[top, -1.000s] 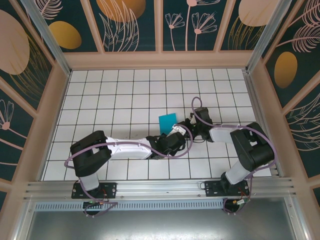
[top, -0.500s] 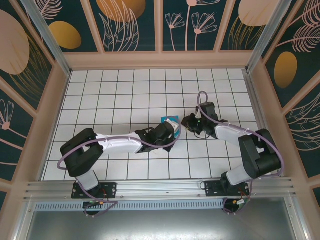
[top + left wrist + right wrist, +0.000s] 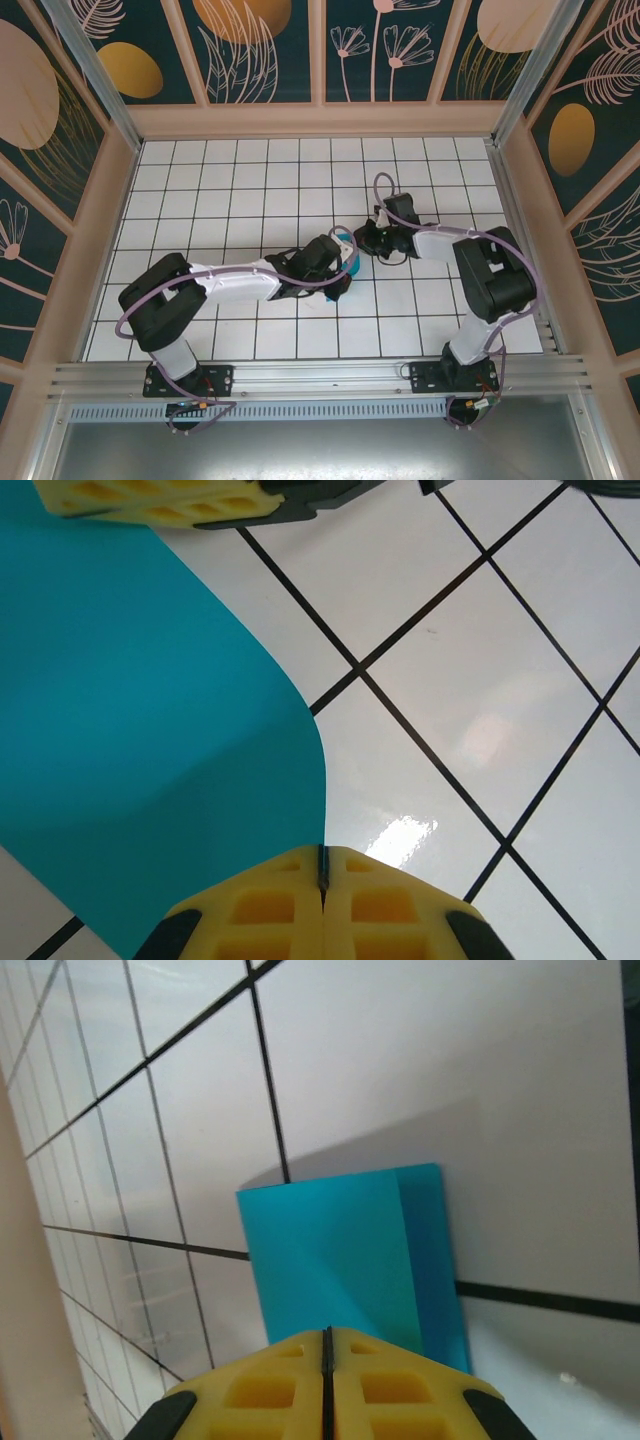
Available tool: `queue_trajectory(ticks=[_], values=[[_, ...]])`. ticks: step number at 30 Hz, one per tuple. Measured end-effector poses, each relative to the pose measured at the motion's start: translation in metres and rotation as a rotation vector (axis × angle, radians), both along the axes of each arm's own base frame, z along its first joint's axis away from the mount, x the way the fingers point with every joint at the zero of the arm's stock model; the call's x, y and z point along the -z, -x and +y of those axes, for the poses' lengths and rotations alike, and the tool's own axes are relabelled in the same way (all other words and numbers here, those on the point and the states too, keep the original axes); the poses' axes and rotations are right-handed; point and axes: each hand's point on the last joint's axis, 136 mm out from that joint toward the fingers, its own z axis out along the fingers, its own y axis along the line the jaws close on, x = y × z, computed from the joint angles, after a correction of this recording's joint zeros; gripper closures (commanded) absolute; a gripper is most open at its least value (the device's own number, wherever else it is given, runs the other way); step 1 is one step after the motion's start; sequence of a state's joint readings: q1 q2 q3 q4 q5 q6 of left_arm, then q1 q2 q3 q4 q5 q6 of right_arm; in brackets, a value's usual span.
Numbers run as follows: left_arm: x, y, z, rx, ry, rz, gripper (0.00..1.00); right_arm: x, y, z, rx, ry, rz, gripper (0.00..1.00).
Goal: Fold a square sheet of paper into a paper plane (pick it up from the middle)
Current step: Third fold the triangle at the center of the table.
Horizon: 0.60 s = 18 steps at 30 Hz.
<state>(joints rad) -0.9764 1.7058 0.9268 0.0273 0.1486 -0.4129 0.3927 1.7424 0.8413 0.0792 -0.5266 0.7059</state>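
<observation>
The teal-blue square sheet of paper is lifted off the tiles at mid-table, bent between both grippers and mostly covered by them. My left gripper is shut on the sheet, and in the left wrist view the curved paper runs into the closed seam of the left gripper. The right gripper's yellow fingers sit at the paper's far edge. My right gripper is shut on the sheet's other end. In the right wrist view the folded paper rises from the closed right gripper and casts a shadow.
The white tiled floor with black grid lines spreads around both arms. Beige walls with dark floral panels enclose the back and sides. An aluminium rail crosses the near edge by the arm bases.
The sheet showed more plainly a second ago; now both grippers have closed in around it. The right gripper moved slightly toward the far side, and the left gripper stayed about where it was.
</observation>
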Motion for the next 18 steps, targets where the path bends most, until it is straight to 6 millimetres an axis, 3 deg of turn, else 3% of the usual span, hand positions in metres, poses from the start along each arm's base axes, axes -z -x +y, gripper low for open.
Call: queue_trajectory(ticks=[7, 18], values=[[0.004, -0.002, 0.002, 0.004, 0.005, 0.026, 1.0, 0.026, 0.002, 0.001, -0.044, 0.056, 0.034, 0.89], [0.026, -0.014, 0.014, -0.028, -0.025, 0.086, 0.99, 0.027, 0.0, 0.003, -0.093, 0.095, -0.024, 0.89]])
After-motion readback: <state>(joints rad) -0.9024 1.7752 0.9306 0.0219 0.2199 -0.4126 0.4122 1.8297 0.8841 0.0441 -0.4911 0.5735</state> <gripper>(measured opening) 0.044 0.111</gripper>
